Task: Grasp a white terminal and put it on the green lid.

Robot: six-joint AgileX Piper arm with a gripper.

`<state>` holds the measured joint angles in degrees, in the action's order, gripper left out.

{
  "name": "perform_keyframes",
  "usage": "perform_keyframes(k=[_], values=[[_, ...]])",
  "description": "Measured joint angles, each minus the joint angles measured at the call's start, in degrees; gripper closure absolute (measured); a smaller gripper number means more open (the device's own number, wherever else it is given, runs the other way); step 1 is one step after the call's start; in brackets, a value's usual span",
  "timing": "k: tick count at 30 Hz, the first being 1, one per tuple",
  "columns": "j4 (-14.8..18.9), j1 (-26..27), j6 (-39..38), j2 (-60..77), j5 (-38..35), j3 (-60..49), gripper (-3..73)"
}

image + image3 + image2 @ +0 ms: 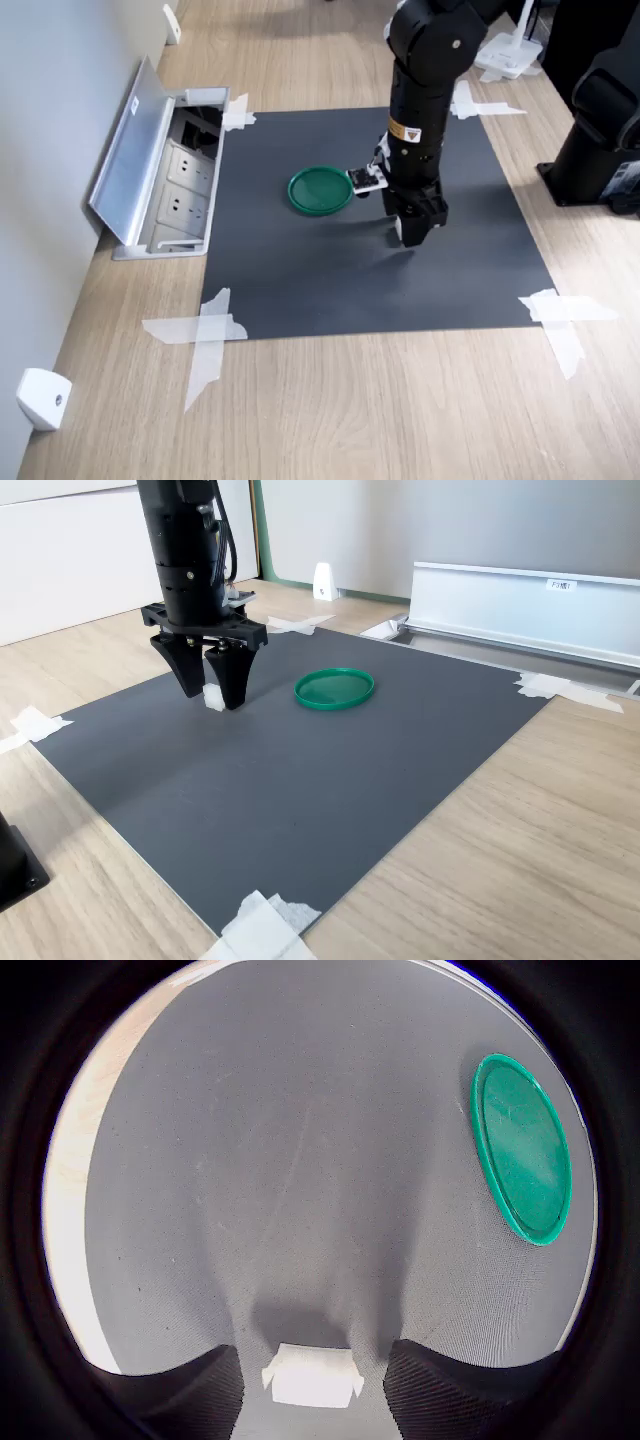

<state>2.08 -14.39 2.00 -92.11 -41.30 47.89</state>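
I see a matt, finely grained dark grey mat (370, 270) on a pale wood-grain desk (400, 410). The green lid (522, 1146) looks like smooth, slightly glossy plastic. The white terminal (312, 1375) seems matt plastic, and the black fingers (435, 1390) show a ribbed texture.

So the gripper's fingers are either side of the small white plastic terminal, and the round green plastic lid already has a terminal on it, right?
Not quite. The round green plastic lid is bare in the wrist view. The rest holds: the gripper has its fingers either side of the small white plastic terminal, on the dark grey mat.
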Motion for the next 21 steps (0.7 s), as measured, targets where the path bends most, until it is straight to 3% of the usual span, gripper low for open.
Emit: perform_keyframes(k=[4, 10, 15, 21], values=[[0.21, 0.0, 0.0, -0.12, 0.0, 0.0, 17.5], [0.56, 0.0, 0.0, -0.12, -0.06, 0.02, 37.5], [0.59, 0.0, -0.05, -0.12, -0.5, 0.33, 38.1], [0.41, 0.6, -2.0, -0.12, -6.27, 5.39, 38.1]])
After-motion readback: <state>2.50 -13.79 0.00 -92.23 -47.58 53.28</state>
